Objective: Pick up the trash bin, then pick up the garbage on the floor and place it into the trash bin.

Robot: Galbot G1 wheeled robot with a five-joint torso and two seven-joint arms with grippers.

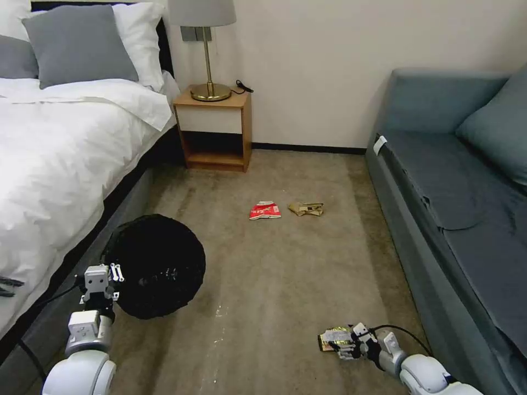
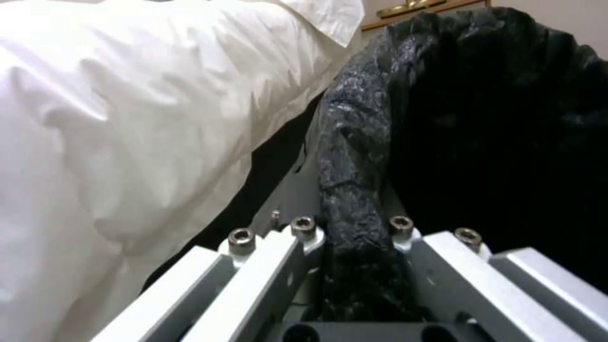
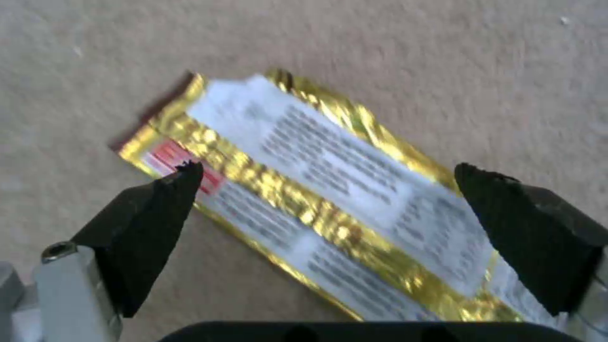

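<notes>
trash bin (image 1: 156, 266), lower left of frame, is held tilted by its bagged rim, clamped in the left gripper (image 1: 104, 274). gold foil wrapper (image 3: 329, 209) lies flat on carpet (image 1: 285, 285), lower right, straddled by the right gripper (image 3: 329, 190), fingers apart. closing should be done low, across the narrow width.

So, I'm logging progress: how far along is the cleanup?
Done: the left gripper is clamped on the trash bin rim, bin tilted beside the bed. In hand: the right gripper hangs open over the gold wrapper. Left: the red-white snack bag and brown paper wad lie on the carpet.
</notes>
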